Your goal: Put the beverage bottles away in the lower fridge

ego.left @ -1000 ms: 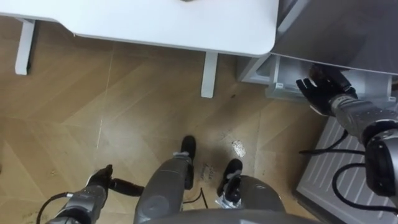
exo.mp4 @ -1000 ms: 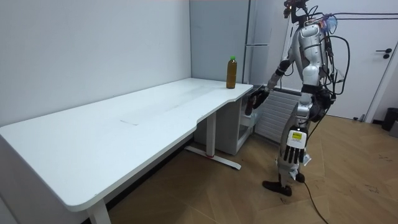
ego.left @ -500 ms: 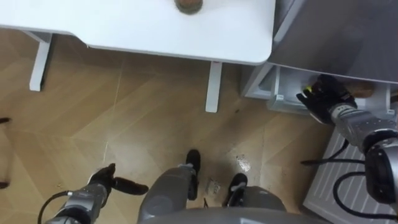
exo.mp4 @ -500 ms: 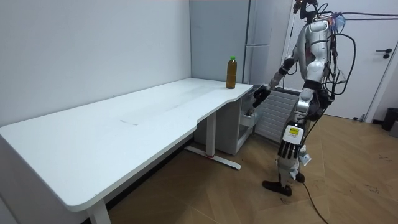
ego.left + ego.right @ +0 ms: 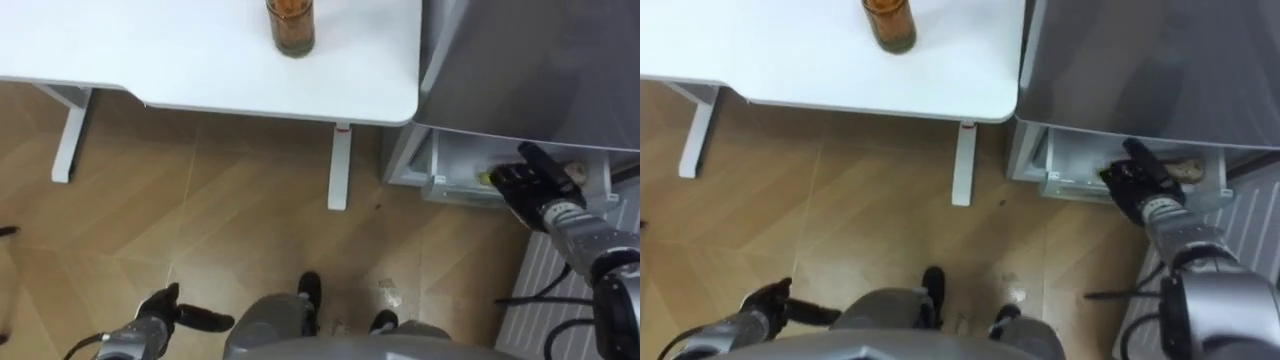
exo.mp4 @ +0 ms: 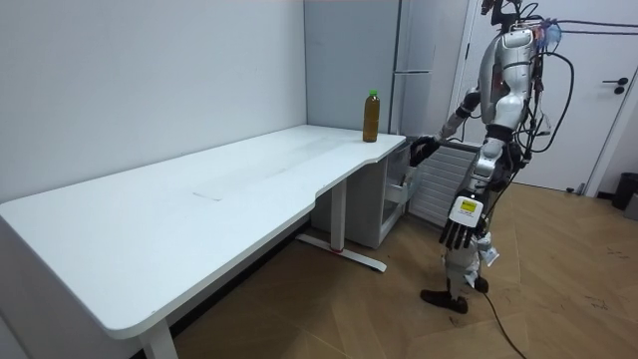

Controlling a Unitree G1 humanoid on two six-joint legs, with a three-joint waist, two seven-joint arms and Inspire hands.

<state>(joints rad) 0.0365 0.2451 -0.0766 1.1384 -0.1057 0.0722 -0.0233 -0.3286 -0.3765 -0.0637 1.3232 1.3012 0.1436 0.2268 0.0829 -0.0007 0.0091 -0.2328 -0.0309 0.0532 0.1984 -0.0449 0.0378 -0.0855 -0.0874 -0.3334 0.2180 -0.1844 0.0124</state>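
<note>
A brown drink bottle (image 5: 290, 25) with a green cap stands upright on the white surface (image 5: 180, 55), close to the corner nearest the grey fridge (image 5: 530, 60). No hand touches it. The robot stands on the wooden floor (image 5: 220, 210) at that end of the surface, facing the fridge's lower part. There a white-lined compartment (image 5: 455, 165) is open at the bottom.

The right hand (image 5: 535, 185) reaches forward, over the front edge of the open compartment. Its fingers are stretched out nearly straight and hold nothing. Whether they touch the compartment cannot be told. A brownish bottle with a yellow cap lies inside, under the hand.

The left hand (image 5: 165, 315) hangs low at the robot's side, well apart from the surface and the bottle. Its fingers are loosely extended and empty. In the room view it hangs beside the thigh, while the right arm is held out towards the fridge.
</note>
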